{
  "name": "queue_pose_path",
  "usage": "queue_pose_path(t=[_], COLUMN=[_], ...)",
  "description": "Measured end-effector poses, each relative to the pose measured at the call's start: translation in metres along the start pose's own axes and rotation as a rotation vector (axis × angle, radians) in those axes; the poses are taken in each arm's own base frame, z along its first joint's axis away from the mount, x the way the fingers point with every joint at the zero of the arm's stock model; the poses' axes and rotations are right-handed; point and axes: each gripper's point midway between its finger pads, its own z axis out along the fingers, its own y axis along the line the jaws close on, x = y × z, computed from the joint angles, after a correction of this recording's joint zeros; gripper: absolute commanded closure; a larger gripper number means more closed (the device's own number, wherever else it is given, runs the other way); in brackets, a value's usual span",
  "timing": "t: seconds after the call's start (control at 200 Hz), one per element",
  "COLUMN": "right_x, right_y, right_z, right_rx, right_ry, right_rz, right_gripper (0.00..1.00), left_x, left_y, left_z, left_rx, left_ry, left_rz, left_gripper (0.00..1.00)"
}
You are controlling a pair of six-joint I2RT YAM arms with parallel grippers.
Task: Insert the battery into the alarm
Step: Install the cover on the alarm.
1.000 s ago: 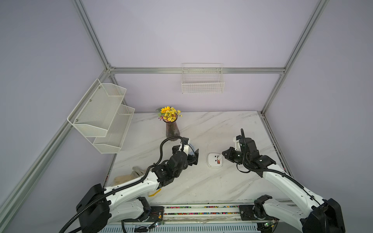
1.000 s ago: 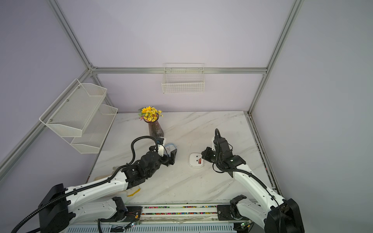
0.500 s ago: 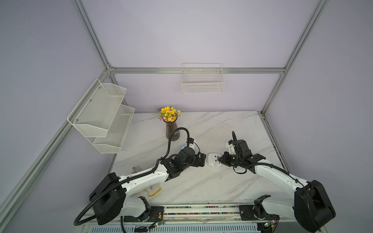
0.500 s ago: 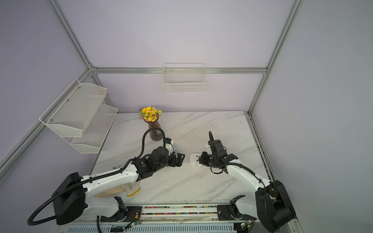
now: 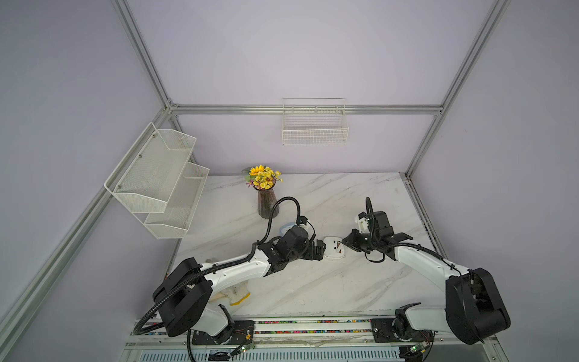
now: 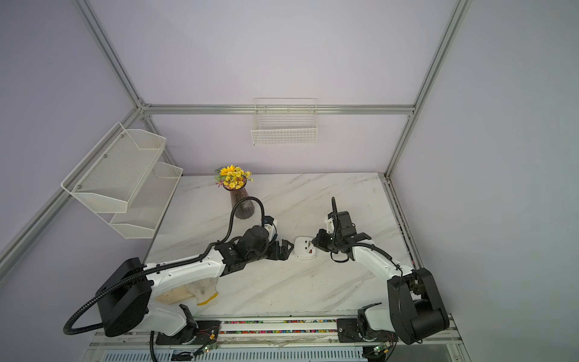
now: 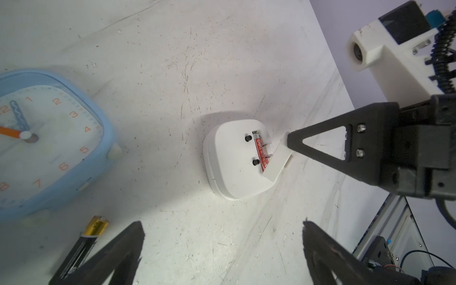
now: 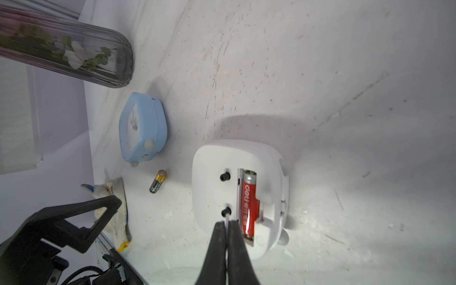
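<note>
Alarm [image 5: 332, 250] back-up on bench [image 5: 313, 282] betw both arms, red batt [image 8: 249, 204] in its open rear bay. L end effector [image 7: 222, 223] spread wide, just beside it. R end effector [image 8: 227, 223] pressed together, tips holding white batt cover against alarm's back.

White marble-patterned counter [image 8: 320, 74] was matt, scuffed and speckled. Rounded white alarm [image 8: 212, 172]: smooth plastic, faint satin sheen. Red cylindrical battery [image 8: 249, 197] carried a glossy wrap. Pale-blue square clock [image 8: 153, 118] looked smooth plastic. Ribbed clear vase [image 8: 74, 49] looked glassy, shiny.
</note>
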Motion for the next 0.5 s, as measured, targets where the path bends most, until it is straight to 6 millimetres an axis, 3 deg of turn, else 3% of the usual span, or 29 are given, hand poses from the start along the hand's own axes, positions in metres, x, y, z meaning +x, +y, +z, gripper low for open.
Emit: queue_pose_path(t=[0.225,0.5], right_x=[-0.005,0.000], right_y=[-0.004,-0.015], right_z=[-0.004,0.009], right_rx=[-0.033,-0.046], right_ry=[0.008,0.077], right_rz=[0.016,0.046], right_gripper=[1.00,1.00], left_x=[0.004,0.005], left_y=[-0.003,-0.007], left_z=[0.002,0.009], left_rx=[0.019,0.039], left_ry=[0.018,0.032], left_rz=[-0.001,-0.003], left_gripper=[0.00,0.00])
